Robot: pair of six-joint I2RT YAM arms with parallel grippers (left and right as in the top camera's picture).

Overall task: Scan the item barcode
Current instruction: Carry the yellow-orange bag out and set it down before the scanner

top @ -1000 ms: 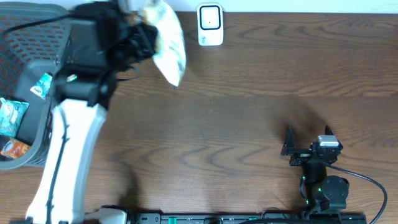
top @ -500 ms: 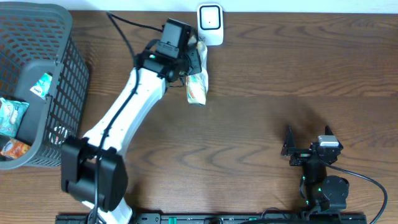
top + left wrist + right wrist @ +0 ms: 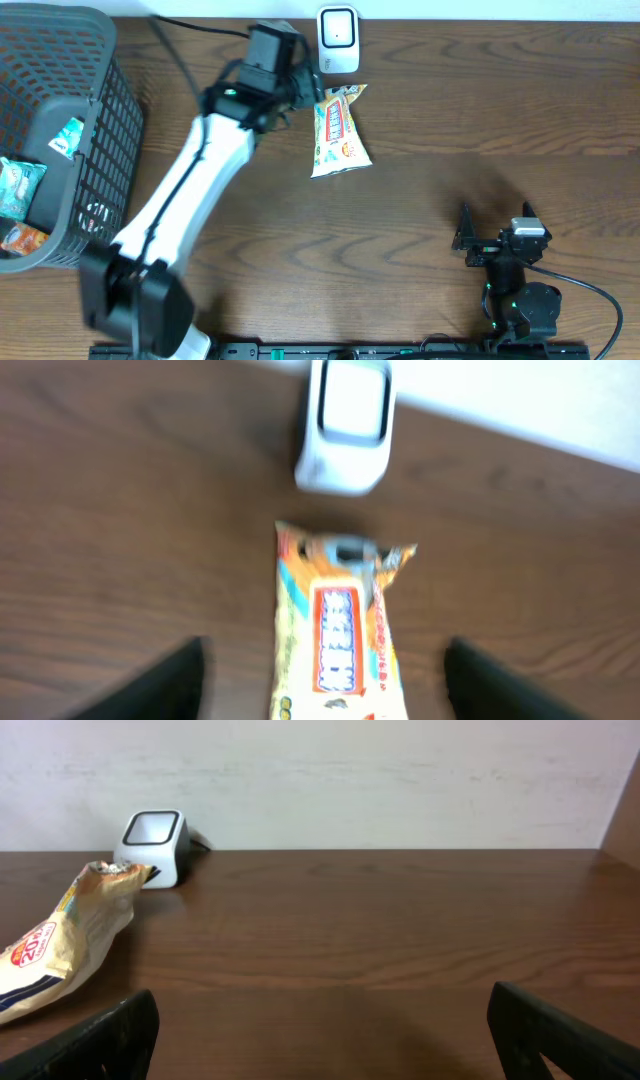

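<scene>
Two grippers inspected, left first.

Left gripper (image 3: 325,675): jaws apart, holding nothing; its fingers (image 3: 180,680) stand wide on either side of the snack packet (image 3: 338,130) and clear of it. Half a second ago the packet hung from this gripper just beside the scanner (image 3: 338,40); a second ago it was held well up off the table (image 3: 450,120); it has since been let go.

The packet is now tilted, printed face up; its crimped top end is still up off the table, points at the scanner and stops just short of it, not touching. I see no barcode on the upward face, though the wrist view is blurred. The left arm reaches from the near-left edge across to the far edge; the basket (image 3: 105,110) sits at far left with a few other packets in it, well apart from this one.

Right gripper (image 3: 497,215): jaws fully apart, empty; parked near the front edge at right, unchanged over the last second; well apart from packet and scanner.

Assessment: the release suggests the pass at the scanner is finished or abandoned; I cannot confirm that a read registered. If none did, the packet would need picking up again and turning, as the code is probably underneath; thin film, once flat on wood, is awkward to lift.
</scene>
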